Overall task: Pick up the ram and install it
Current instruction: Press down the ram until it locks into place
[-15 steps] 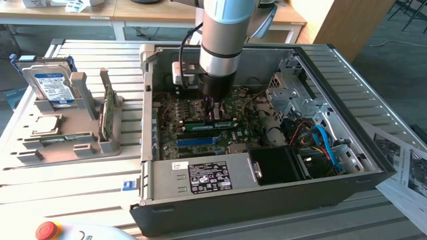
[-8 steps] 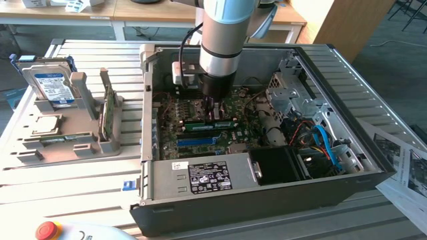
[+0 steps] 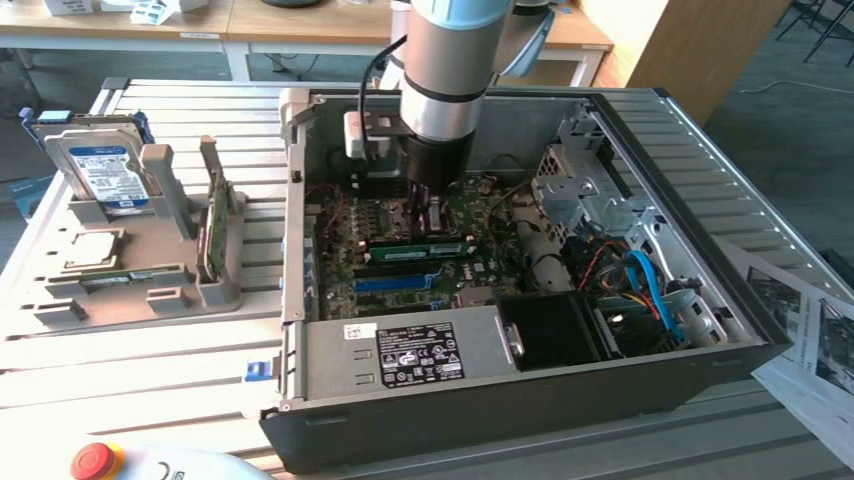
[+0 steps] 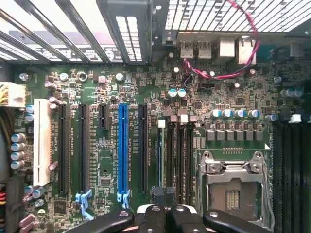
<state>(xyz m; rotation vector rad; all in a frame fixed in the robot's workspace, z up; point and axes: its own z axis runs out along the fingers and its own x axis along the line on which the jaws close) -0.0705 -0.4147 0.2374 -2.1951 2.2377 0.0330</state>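
Exterior view, nearest first: red e-stop button (image 3: 96, 460) at the front edge of the slatted metal table (image 3: 160, 370). Behind it sits an open desktop PC case (image 3: 534, 400), lid off, w/ the grey power supply (image 3: 414, 355) and its label along the near wall. Loose printed sheets (image 3: 814, 350) lie at the exterior view's right.

Further in is the green motherboard (image 3: 387, 225) w/ a long blue slot strip (image 3: 400, 283). Just beyond that strip the ram (image 3: 420, 248) stands on edge in a slot, parallel to the strip. In the wrist view the ram (image 4: 161, 160) shows edge-on as a thin line, btwn the black slots and the empty CPU socket (image 4: 232, 191).

The gripper (image 3: 429, 212) hangs straight down over the ram, approx. mid-length. In the wrist view the gripper (image 4: 165, 209) has its black fingers (image 4: 151, 216) drawn tight together, no gap, right above the ram's top edge. They don't pinch it; can't tell if they touch it.

At the exterior view's left, a grey parts tray (image 3: 134, 290) holds an upright hard drive (image 3: 107, 170) and a broader green card (image 3: 214, 215). Wooden desks (image 3: 307, 25) stand farthest back.
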